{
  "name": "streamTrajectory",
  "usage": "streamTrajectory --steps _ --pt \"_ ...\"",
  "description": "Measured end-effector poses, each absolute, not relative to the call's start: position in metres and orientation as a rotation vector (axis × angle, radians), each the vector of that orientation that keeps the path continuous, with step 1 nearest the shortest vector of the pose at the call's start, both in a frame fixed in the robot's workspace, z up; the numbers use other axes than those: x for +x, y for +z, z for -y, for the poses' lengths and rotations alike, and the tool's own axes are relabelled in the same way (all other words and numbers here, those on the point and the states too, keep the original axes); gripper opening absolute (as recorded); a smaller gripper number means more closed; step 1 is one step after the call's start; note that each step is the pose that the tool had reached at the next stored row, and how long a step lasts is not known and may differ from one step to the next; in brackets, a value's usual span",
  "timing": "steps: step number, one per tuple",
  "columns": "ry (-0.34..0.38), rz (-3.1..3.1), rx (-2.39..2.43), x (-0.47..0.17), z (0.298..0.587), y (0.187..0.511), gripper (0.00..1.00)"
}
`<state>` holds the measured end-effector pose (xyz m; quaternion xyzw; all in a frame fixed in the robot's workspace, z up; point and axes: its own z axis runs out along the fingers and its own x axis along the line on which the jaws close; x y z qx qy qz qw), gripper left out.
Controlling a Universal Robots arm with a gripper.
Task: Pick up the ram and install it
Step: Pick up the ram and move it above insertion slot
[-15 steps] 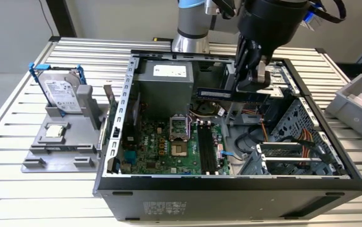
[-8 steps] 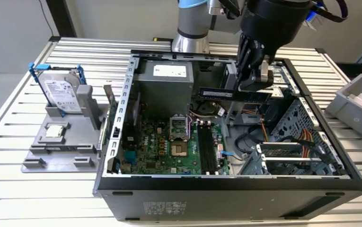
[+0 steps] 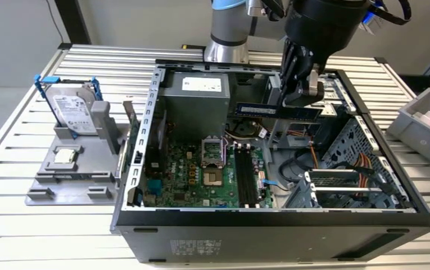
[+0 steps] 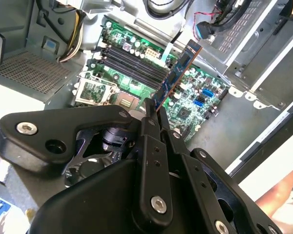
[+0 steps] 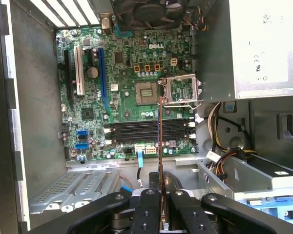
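One gripper [image 3: 302, 95]: fingers clenching the ram [image 3: 263, 110]
Ram: hanging above the motherboard [image 3: 188, 180], apart from its black slots [image 3: 246, 177]

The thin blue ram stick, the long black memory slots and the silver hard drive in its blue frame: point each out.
ram stick [image 4: 177, 73]: second wrist view, flat face.
black memory slots [image 5: 136, 130]: first wrist view, middle of the bank.
hard drive [image 3: 75, 109]: exterior view, silver face.

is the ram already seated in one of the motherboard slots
No, in the exterior view the gripper holds the ram up above the motherboard, whose black slots lie bare.
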<state>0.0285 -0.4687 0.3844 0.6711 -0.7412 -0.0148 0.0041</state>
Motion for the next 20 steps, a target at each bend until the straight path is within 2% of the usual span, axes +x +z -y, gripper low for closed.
streamTrajectory --steps 20 --pt "-0.047 2.425 1.986 0.0285 0.4680 0.3844 0.00"
